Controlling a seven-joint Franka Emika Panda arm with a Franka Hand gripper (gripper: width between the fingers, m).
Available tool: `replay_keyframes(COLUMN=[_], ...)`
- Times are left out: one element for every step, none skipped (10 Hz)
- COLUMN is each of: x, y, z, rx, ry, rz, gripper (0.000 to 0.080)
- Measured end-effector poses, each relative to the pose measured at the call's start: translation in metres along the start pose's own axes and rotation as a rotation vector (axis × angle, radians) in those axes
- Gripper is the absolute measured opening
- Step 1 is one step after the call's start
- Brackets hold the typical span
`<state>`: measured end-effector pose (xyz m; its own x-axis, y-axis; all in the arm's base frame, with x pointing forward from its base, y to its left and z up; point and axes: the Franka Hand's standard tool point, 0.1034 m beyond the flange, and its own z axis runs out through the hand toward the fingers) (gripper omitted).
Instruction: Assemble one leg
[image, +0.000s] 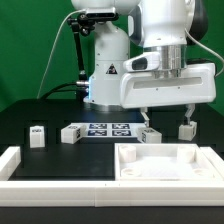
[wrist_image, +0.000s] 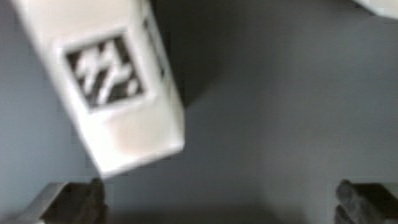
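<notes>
Several small white legs with tag markers stand on the black table: one (image: 37, 135) at the exterior view's left, one (image: 70, 133) beside the marker board, one (image: 150, 134) and one (image: 187, 129) under the arm. My gripper (image: 166, 115) hangs open and empty just above the table, between those last two legs. In the wrist view one white leg (wrist_image: 116, 80) with a striped tag lies ahead of the gripper (wrist_image: 219, 203), close to one fingertip (wrist_image: 71, 200) but not between the jaws. The other fingertip (wrist_image: 368, 200) is far from it.
The large white square tray (image: 165, 160) with a raised rim lies in front of the gripper. The marker board (image: 108, 129) lies flat behind it. A white raised border (image: 15, 165) runs along the front and the exterior view's left.
</notes>
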<state>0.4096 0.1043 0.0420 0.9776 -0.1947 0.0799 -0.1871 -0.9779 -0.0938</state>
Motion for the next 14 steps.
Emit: replay_keyframes(x=[-0.005, -0.01, -0.014, -0.02, -0.025, -0.025, -0.024, -0.023, -0.026, -0.035, -0.034, -0.03, -0.033, -0.036], y=[-0.002, -0.006, -0.012, -0.022, -0.03, -0.029, -0.028, -0.025, -0.026, -0.027, -0.024, -0.022, -0.023, -0.023], z=[0.001, 0.002, 0.002, 0.002, 0.003, 0.003, 0.003, 0.004, 0.011, 0.015, 0.014, 0.013, 0.012, 0.01], rx=[0.004, 0.007, 0.012, 0.016, 0.019, 0.02, 0.019, 0.017, 0.013, 0.0, -0.002, 0.01, 0.017, 0.023], ry=[-0.001, -0.006, -0.011, -0.017, -0.021, -0.021, -0.023, -0.031, -0.02, -0.076, -0.155, -0.216, -0.311, -0.38], rz=[0.094, 0.17, 0.302, 0.416, 0.48, 0.505, 0.485, 0.471, 0.459, 0.419, 0.397, 0.409, 0.405, 0.411], gripper=[0.0649, 0.0649, 0.0649, 0.0649, 0.0649, 0.0649, 0.0649, 0.0649, 0.0649, 0.0649, 0.0649, 0.0649, 0.0649, 0.0649])
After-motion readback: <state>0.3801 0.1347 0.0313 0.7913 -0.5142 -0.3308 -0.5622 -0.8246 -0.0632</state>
